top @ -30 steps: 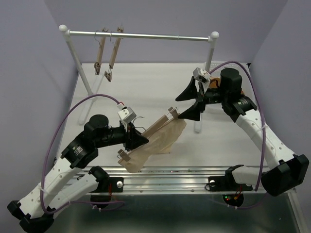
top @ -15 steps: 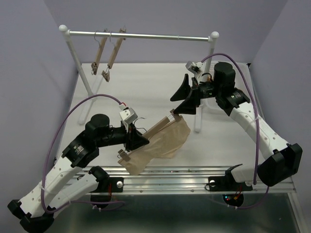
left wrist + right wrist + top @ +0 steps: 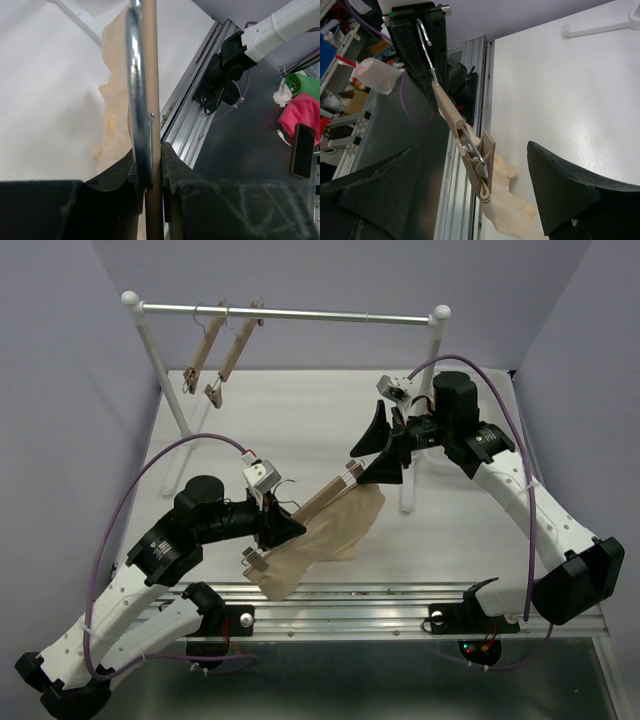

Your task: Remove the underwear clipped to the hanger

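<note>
L claw [image 3: 148, 167] clamped on hanger [image 3: 320, 502], mid-frame; R claw [image 3: 472, 150] apart, astride its upper clip [image 3: 489, 155]. Pinch clip tails square so underwear [image 3: 335, 535] drops free

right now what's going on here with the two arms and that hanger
The left hand is shut on the hanger near its hook, holding it tilted above the table. The underwear hangs from it, not yet removed. The right hand is open, with a finger on either side of the clip at the hanger's far end, not gripping it. Two spare hangers hang on the rail behind.
</note>
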Robot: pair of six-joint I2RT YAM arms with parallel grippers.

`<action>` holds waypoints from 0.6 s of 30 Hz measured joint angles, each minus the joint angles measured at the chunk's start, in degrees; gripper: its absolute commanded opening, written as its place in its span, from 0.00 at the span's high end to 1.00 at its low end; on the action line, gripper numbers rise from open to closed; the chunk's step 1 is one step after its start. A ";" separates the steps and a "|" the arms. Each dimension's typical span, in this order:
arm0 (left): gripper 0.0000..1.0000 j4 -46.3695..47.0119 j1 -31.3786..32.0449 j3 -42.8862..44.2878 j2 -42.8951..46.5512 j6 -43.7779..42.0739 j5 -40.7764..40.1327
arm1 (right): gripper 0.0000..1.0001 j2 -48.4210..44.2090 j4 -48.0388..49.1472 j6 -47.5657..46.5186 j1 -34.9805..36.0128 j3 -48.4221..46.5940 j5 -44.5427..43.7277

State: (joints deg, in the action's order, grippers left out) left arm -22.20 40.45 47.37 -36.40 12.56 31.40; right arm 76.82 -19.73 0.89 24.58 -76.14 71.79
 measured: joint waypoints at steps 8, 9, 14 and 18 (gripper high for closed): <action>1.00 -0.02 0.00 -0.02 -0.98 0.17 0.00 | 0.16 -0.28 -1.44 -2.25 0.55 0.00 0.02; 1.00 0.00 0.00 -0.02 -0.96 0.22 0.02 | 0.16 -0.33 -1.46 -2.45 0.59 0.00 0.02; 1.00 0.00 0.00 0.00 -0.92 0.55 0.00 | 0.18 -0.57 -1.62 -2.91 1.01 0.00 0.09; 1.00 0.00 0.00 0.00 -0.90 0.68 0.00 | 0.22 -0.61 -2.23 -3.39 1.07 0.00 0.11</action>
State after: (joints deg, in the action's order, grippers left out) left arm -22.20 40.45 47.37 -37.30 13.23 31.40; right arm 76.20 -21.96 -2.50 25.65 -76.14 71.90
